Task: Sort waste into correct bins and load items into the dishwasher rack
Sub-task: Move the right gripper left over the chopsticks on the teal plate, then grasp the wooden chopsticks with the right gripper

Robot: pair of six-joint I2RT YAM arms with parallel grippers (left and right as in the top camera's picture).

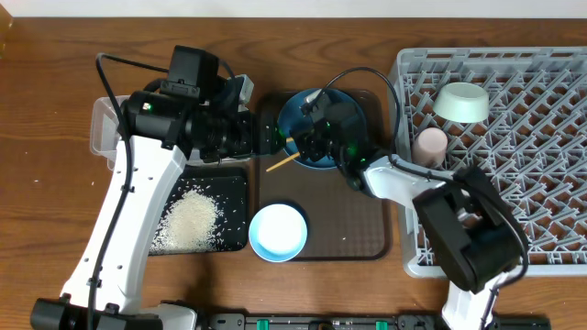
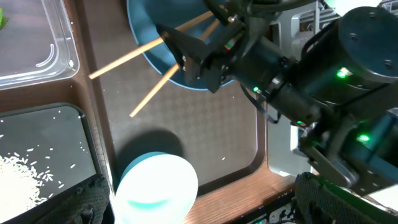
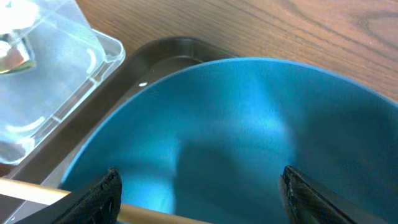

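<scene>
The dark-blue plate (image 1: 323, 110) lies at the back of the brown serving tray (image 1: 353, 229) and fills the right wrist view (image 3: 249, 118). My right gripper (image 1: 316, 137) (image 3: 205, 196) is open, low over the plate, with a wooden chopstick (image 3: 37, 191) by its left finger. Two chopsticks (image 2: 146, 99) stick out off the plate's edge. My left gripper (image 1: 264, 137) (image 2: 208, 202) is open and empty above the tray, behind the white bowl (image 1: 278, 231) (image 2: 155, 190). The mint-green bowl (image 1: 461, 102) and pink cup (image 1: 429, 145) stand in the grey rack (image 1: 541, 165). Rice (image 1: 191, 220) lies in the black tray (image 1: 234, 188). The napkin is hidden.
The clear tub (image 1: 103, 128) (image 2: 37, 43) sits behind the black tray, mostly under my left arm; a green scrap (image 2: 2, 18) shows at its edge. The two arms are close together over the plate. The rack borders the serving tray on the right.
</scene>
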